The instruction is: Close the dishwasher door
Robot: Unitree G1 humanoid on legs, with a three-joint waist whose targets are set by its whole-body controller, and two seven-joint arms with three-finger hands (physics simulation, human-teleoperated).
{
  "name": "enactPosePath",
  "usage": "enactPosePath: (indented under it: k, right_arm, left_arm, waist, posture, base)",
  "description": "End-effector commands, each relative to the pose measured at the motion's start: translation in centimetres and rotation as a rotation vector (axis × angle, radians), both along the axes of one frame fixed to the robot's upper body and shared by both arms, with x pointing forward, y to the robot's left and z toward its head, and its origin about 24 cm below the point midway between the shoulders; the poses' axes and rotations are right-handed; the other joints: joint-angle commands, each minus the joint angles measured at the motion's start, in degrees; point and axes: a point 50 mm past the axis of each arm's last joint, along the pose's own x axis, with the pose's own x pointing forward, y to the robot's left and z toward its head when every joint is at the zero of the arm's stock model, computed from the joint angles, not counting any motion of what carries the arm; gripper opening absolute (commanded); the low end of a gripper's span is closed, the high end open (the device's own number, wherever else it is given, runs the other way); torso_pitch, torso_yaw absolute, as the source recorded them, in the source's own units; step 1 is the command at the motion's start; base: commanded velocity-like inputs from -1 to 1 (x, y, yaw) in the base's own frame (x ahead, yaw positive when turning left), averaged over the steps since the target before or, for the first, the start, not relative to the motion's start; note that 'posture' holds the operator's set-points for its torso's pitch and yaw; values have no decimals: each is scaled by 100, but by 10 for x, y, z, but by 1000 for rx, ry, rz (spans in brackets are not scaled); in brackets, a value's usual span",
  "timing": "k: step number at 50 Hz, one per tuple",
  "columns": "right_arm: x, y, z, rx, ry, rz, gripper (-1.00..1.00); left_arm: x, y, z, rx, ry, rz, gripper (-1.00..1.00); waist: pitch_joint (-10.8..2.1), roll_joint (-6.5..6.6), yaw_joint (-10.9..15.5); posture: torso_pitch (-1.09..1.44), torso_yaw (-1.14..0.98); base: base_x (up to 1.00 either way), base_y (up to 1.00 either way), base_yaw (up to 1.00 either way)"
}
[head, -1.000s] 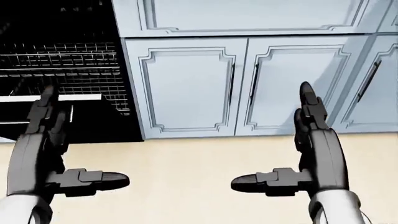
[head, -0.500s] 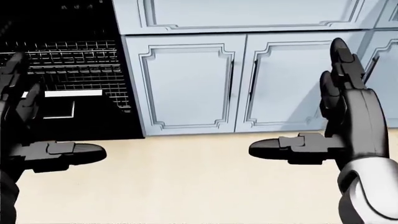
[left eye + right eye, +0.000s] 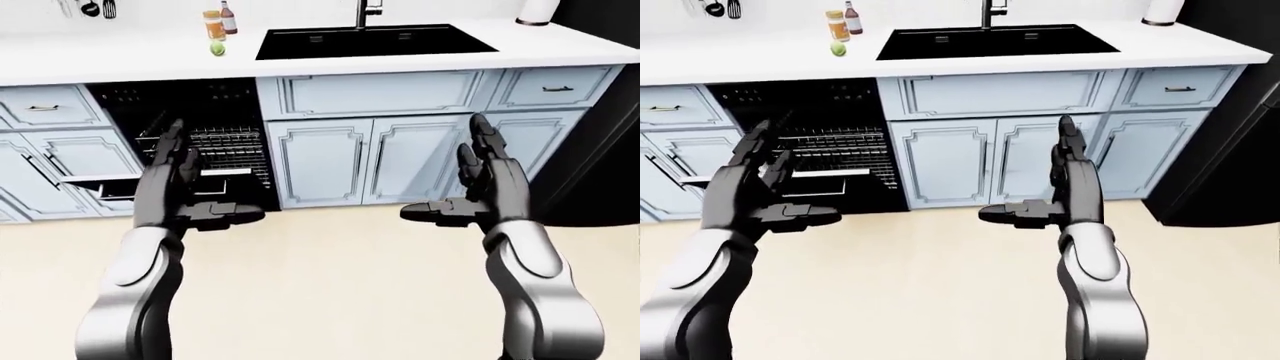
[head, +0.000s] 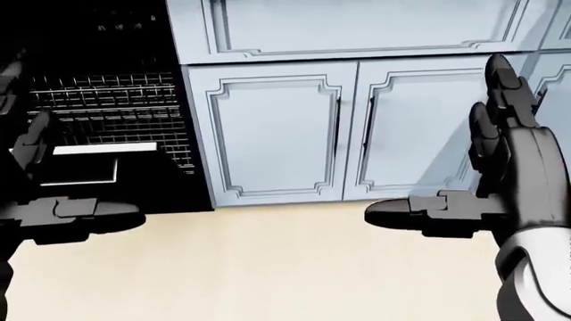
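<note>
Two hands were raised in the left-eye view, palms facing each other, fingers released and straight, thumbs pointing inward. The left hand stood before the dishwasher at left of centre under the counter; its cavity gaped dark, wire rack showing, the door swung down with its long edge running left to right. The right hand hung before the pale cabinet doors below the sink, touching nothing.

In the head view the dishwasher filled the left side — the left hand partly cut off at the left edge.

In the right-eye view both forearms rose from the bottom, wrists bent up — bottles stood on the counter.
</note>
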Motion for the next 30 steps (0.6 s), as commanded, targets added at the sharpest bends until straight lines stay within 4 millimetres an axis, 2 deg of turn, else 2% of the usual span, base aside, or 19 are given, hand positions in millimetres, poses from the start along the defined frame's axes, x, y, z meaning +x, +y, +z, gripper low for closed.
enactPosePath:
  k: [1,3,4,5,6,7,8,11,17,19,20,21,22,25,26,28,30]
  right_arm:
    - [-2,7,16,-9,-93,34,100]
    - [-2,7,15,-7,-92,36,100]
    - [-2,7,16,-8,-91,36,100]
    - [-2,7,16,-8,-90,35,100]
    - [-2,7,16,-7,-90,34,100]
    - [-1,6,15,-9,-90,34,100]
    - [-1,6,14,-8,-88,34,100]
    - [-2,7,14,-10,-88,34,100]
    - [-1,6,14,-8,-89,34,100]
    - [-1,7,14,-9,-88,35,100]
    - [-1,7,14,-9,-88,36,100]
    - [-1,7,14,-8,-87,35,100]
    - [-2,7,15,-9,-88,36,100]
    - [-2,7,15,-8,-89,36,100]
    - [-2,7,15,-8,-88,36,100]
    - [-2,7,15,-10,-87,36,100]
    - [-2,6,14,-9,-87,34,100]
  left_arm:
    - [-3,4,16,22,-88,23,100]
    - [-3,4,16,23,-88,23,100]
    - [-3,4,16,23,-87,23,100]
    - [-3,4,15,24,-87,24,100]
    - [-3,5,15,23,-87,24,100]
    - [-3,4,16,24,-87,24,100]
    - [-3,4,15,24,-86,24,100]
    - [-3,4,16,25,-85,24,100]
    - [-2,4,15,27,-84,23,100]
    - [-3,4,15,27,-83,23,100]
    - [-3,4,15,28,-83,22,100]
    - [-3,4,14,28,-83,22,100]
    - [-3,4,14,28,-82,22,100]
    - [-3,4,14,28,-83,20,100]
    - [-3,4,15,29,-83,21,100]
    - [-3,4,14,29,-82,20,100]
    - [-3,4,15,29,-82,21,100]
  waist:
    - [-93,-18,31]
    - [-27,135,6]
    - [-7,257,-11]
    - [-52,462,-15]
    - [-79,473,-22]
    - [-14,395,19]
    - [27,395,-8]
    - [4,209,-4]
    - [37,-96,-13]
    - [21,-300,-11]
    - [-49,-479,-14]
    - [26,-214,-74]
    - [-4,-336,-9]
    - [-69,-311,2]
    - [-40,-270,5]
    - [33,-127,0]
    - [55,45,-19]
  posture:
    - [0,0]
    - [0,0]
    - [0,0]
    - [0,0]
    - [0,0]
    - [0,0]
    - [0,0]
    - [0,0]
    - [0,0]
    - [0,0]
    - [0,0]
    - [0,0]
    - [0,0]
    - [0,0]
    - [0,0]
    - [0,0]
    - [0,0]
  base:
    - [0,29,0]
    - [0,29,0]
    - [0,29,0]
    - [0,29,0]
    - [0,29,0]
    - [0,30,0]
    - [0,30,0]
    - [0,29,0]
    - [0,29,0]
    - [0,29,0]
    - [0,30,0]
    - [0,30,0]
    - [0,30,0]
    - [0,31,0]
    - [0,30,0]
    - [0,32,0]
    - [0,36,0]
